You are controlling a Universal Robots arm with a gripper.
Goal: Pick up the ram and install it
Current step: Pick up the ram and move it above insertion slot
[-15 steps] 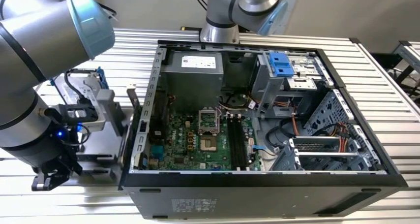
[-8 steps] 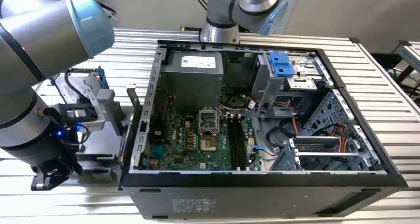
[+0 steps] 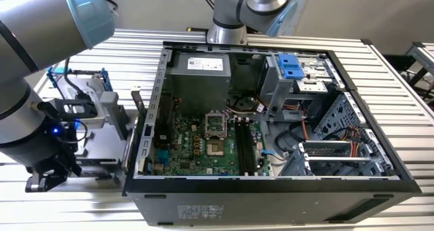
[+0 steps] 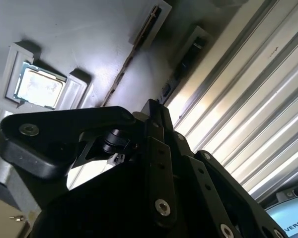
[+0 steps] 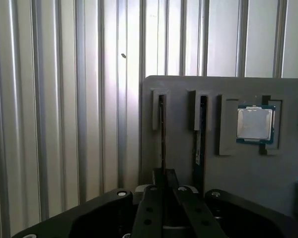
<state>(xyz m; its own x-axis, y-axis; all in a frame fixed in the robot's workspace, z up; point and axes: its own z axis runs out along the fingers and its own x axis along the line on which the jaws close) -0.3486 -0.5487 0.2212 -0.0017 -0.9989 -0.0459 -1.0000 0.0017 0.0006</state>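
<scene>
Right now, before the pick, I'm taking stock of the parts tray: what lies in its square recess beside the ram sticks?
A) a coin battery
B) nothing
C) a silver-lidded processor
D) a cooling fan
C: in the first wrist view a square processor with a silver lid lies in a recess of the grey tray, beside the ram sticks standing on edge in their slots.

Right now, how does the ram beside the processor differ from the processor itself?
The ram is long, thin and dark; the processor is square and silver. The ram stands on edge in a slot; the processor lies flat. Both sit in the grey tray.
</scene>
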